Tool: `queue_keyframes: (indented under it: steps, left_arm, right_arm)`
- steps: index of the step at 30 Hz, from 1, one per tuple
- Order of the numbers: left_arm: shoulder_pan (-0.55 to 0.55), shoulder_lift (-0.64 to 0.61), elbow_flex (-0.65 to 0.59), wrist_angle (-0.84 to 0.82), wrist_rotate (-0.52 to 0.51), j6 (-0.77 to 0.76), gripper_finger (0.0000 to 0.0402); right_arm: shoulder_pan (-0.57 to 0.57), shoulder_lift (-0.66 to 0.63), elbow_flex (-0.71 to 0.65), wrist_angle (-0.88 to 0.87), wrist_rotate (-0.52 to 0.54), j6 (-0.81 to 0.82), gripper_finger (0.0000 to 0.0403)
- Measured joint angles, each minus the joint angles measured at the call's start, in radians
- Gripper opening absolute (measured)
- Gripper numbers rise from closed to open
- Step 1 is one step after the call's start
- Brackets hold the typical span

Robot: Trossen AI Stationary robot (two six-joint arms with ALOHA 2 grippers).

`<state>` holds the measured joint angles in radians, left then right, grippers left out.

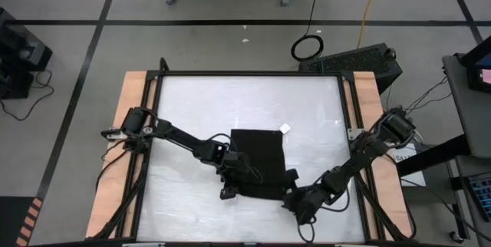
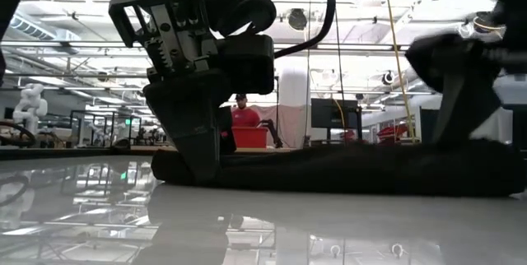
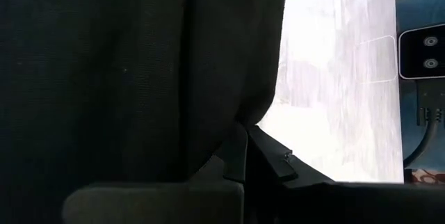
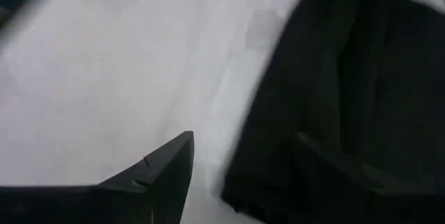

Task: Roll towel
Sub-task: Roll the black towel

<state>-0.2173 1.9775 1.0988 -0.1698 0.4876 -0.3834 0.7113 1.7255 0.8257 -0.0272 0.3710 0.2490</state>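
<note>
The black towel [image 1: 259,155] lies on the white table, its white tag [image 1: 285,129] at the far right corner. Its near edge is bunched into a low roll [image 2: 346,170] lying across the table. My left gripper [image 1: 229,188] is at the roll's left end, shut on the cloth [image 3: 139,78]. My right gripper [image 1: 295,201] is at the towel's near right corner and open. In the right wrist view [image 4: 243,161] one finger [image 4: 163,172] stands over bare table and the other [image 4: 327,165] over the black cloth. My left gripper pinches the towel's bunched near edge at its left end [image 3: 240,116] between its two fingers [image 3: 274,161]. The fingers come from above, pointing down [image 2: 198,162]. The cloth stays on the table. My right gripper: I cannot tell whether it touches the towel.
A black frame [image 1: 245,74] rims the white table, with wooden boards [image 1: 132,116] at both sides. There is bare table on the far side and to the left of the towel. In the room behind, a person in red [image 2: 244,115] stands by a red bin [image 2: 251,137].
</note>
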Motion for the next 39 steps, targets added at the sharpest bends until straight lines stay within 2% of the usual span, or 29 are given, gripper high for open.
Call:
queue_keyframes:
  steps: [7,10,14,18,20,25,32,39]
  left_arm:
    - [-0.001,0.001,0.000,0.011,0.008,0.014,0.0004]
    - [-0.006,0.003,0.000,0.025,0.030,0.024,0.0004]
    - [-0.008,0.004,0.000,0.026,0.077,0.024,0.0004]
    - [-0.011,0.004,0.000,0.034,0.149,0.020,0.0004]
    - [-0.011,0.003,0.000,0.036,0.184,-0.002,0.0004]
    - [-0.011,0.002,0.000,0.048,0.260,-0.074,0.0004]
    - [-0.011,0.001,0.001,0.123,0.374,-0.190,0.0004]
    - [-0.011,0.000,0.001,0.141,0.382,-0.241,0.0006]
  right_arm:
    - [-0.023,0.054,0.002,-0.033,-0.005,0.074,0.0234]
    - [-0.031,0.058,0.003,-0.052,-0.010,0.144,0.0213]
    - [-0.041,0.060,0.004,-0.064,-0.030,0.222,0.0141]
    - [-0.044,0.061,0.003,-0.057,-0.081,0.288,0.0039]
    - [-0.046,0.053,0.002,-0.043,-0.110,0.329,0.0015]
    - [-0.045,0.008,-0.001,0.016,-0.182,0.476,0.0025]
    - [-0.052,-0.056,-0.001,0.054,-0.276,0.729,0.0009]
    - [-0.070,-0.045,-0.003,0.050,-0.348,0.941,0.0012]
